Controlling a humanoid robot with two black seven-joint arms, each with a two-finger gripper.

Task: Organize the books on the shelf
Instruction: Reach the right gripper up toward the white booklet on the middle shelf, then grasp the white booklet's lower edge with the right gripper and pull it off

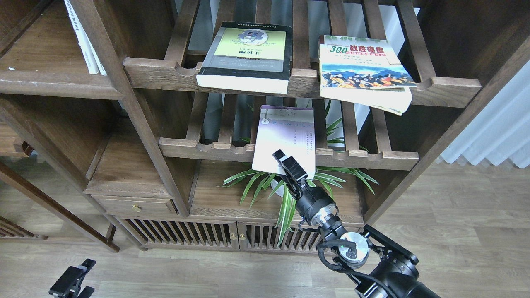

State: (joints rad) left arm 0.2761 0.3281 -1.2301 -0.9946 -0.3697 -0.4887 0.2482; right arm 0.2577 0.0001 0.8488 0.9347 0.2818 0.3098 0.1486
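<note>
The pale lavender-white book [285,132] lies flat on the lower slatted rack and overhangs its front rail. My right gripper [286,164] is at the book's near edge, one finger on top of the cover, shut on it. The thick black-edged book with the yellow-green cover [248,56] lies on the upper slatted rack at the left. The colourful "300" book [364,70] lies on the same rack at the right and overhangs the rail. The flat solid shelf [54,85] is at the upper left. My left gripper [72,283] is open and empty, low at the bottom left.
White books [83,37] stand upright on the flat shelf by a thick post [120,82]. A green spider plant [290,186] sits under the lower rack, right behind my right wrist. A drawer cabinet [132,205] is below the shelf.
</note>
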